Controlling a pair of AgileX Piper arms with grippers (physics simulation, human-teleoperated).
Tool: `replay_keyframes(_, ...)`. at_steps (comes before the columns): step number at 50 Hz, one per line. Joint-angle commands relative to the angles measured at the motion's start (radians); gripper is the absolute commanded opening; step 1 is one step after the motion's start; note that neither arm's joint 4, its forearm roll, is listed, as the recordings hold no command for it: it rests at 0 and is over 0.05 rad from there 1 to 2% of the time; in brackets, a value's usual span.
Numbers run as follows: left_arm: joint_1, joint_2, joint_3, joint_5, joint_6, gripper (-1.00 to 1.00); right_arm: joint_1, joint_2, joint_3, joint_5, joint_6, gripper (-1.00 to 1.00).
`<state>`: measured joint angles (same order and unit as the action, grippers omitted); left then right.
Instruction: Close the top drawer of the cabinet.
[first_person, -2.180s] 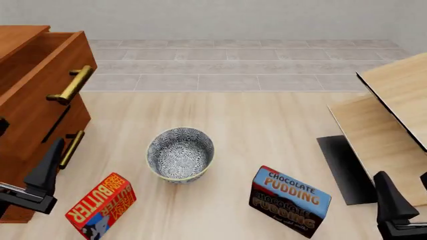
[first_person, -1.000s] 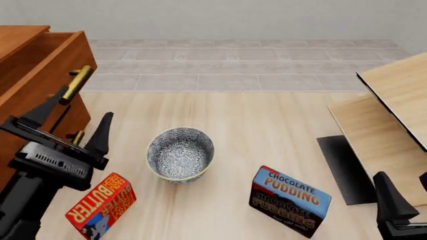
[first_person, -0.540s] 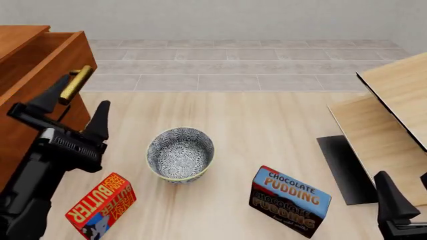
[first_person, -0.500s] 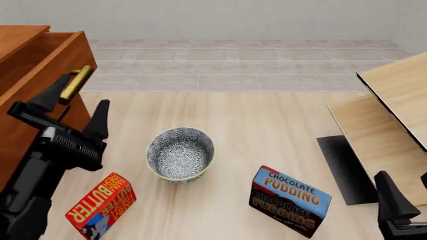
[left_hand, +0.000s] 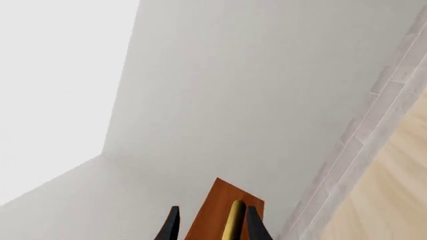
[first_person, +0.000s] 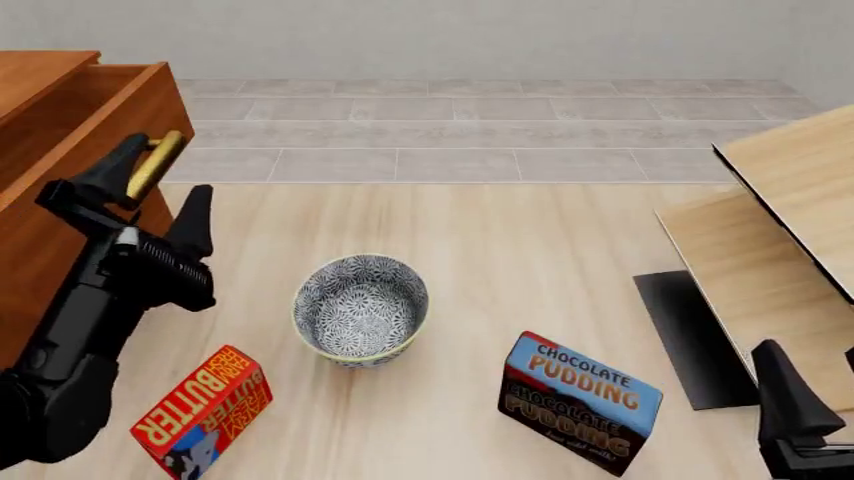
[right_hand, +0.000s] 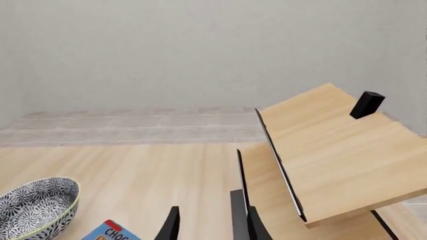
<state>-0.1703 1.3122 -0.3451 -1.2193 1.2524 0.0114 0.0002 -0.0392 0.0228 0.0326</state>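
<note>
Front view first: I have the left gripper (first_person: 150, 195) raised beside the reddish-brown wooden cabinet (first_person: 40, 250) at the surface's left edge, fingers spread with the brass bar handle (first_person: 151, 163) of the top drawer (first_person: 83, 130) roughly between them. That drawer stands pulled out, its flat front proud of the panels below, so I judge the gripper is lined up to push it home. Whether a finger touches the handle I cannot tell. The cabinet's left side is cut off. The right gripper (first_person: 790, 415) sits low at the edge, mostly out of shot, parked clear of the job. A blue-patterned ceramic bowl (first_person: 360, 306) sits mid-surface.

Left wrist view: both black fingertips (left_hand: 172, 227) stand apart, the brass bar between them and nearer one, against a sliver of wood. Everything else is wall and floor.

Right wrist view: the right gripper's jaws show only as tips, slightly parted, holding nothing, facing the pale light-wood furniture (right_hand: 333, 145).
</note>
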Motion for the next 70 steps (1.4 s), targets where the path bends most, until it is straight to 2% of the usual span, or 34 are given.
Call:
replay_keyframes(1,0.058,0.054,-0.028,-0.001,0.007,1.00,-0.003,0.000,-0.002,0.001,0.004,1.00)
replay_keyframes(13,0.097,0.075,-0.040,-0.001,0.021,1.00,-0.001,0.000,-0.012,0.008,0.006,1.00)
replay_keyframes(35,0.099,0.097,-0.024,-0.001,0.077,1.00,0.002,0.000,-0.015,0.003,0.010,1.00)
replay_keyframes(70,0.142,0.089,-0.008,-0.001,0.092,1.00,0.004,0.000,-0.019,0.004,0.007,1.00)
